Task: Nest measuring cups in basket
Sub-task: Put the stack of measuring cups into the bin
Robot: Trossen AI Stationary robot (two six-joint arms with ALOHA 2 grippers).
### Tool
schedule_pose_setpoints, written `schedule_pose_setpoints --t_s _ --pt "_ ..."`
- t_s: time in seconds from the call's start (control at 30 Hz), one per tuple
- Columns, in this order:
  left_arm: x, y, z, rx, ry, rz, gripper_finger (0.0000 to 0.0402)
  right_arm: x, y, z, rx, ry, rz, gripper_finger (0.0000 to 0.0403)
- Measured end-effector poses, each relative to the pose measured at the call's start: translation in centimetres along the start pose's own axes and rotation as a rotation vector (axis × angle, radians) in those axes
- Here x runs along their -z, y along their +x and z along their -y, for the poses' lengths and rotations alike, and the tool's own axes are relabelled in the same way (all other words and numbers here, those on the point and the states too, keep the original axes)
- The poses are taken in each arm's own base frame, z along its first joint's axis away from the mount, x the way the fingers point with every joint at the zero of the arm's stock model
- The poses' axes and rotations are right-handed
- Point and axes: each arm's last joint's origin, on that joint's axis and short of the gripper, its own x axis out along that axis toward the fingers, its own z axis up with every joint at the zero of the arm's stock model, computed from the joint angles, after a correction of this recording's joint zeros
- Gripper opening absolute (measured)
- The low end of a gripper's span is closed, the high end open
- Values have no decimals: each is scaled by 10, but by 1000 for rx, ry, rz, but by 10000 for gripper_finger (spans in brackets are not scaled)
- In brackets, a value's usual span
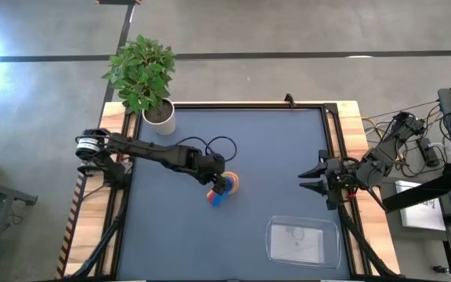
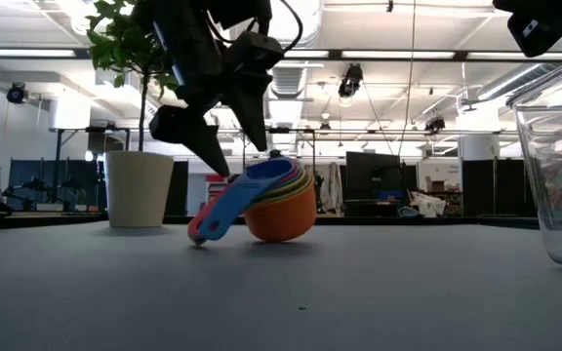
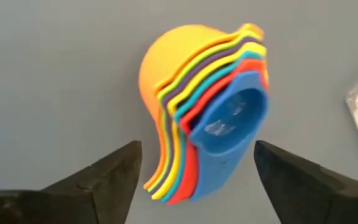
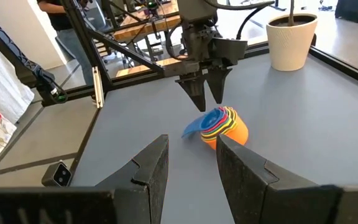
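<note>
The measuring cups (image 1: 225, 190) are nested into one stack that lies tipped on its side on the dark mat, the orange cup's bowl (image 2: 281, 219) on the mat, the blue cup (image 3: 229, 121) innermost, and the handles (image 2: 215, 216) slanting down to the mat. My left gripper (image 1: 218, 182) hangs open just above the stack; in the left wrist view its fingers (image 3: 107, 177) stand on either side of the handles with a gap. My right gripper (image 1: 302, 179) waits only slightly open near the table's right edge. The clear basket (image 1: 272, 229) sits at the near right.
A white plant pot (image 1: 160, 116) stands at the table's far left corner. The basket's clear wall (image 2: 554, 146) rises at the low view's right edge. A raised black frame (image 1: 331, 133) borders the mat. People and equipment stand in the room beyond the table.
</note>
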Motion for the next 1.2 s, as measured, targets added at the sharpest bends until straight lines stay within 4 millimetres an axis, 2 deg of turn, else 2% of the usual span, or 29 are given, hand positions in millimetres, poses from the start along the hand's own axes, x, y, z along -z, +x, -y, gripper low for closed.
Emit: schedule_pose_setpoints --t_s 0.27,0.57,0.7,0.97,1.07,1.2 --pt "-9 -10 11 5 151 76 245 -3 6 -2 61 -21 36 123" --pt "-18 -21 19 -70 364 193 188 -24 28 -10 147 -142 11 123" --pt "-16 -21 17 -104 475 167 146 -26 38 -15 161 -198 -33 123" --pt "-13 -21 18 -152 870 144 47 -23 50 -21 156 -231 -69 123" --pt "-13 -21 18 -163 972 140 40 -24 49 -21 155 -219 -61 123" --pt "-13 -21 19 -167 1062 141 68 -25 47 -21 151 -213 -57 123"
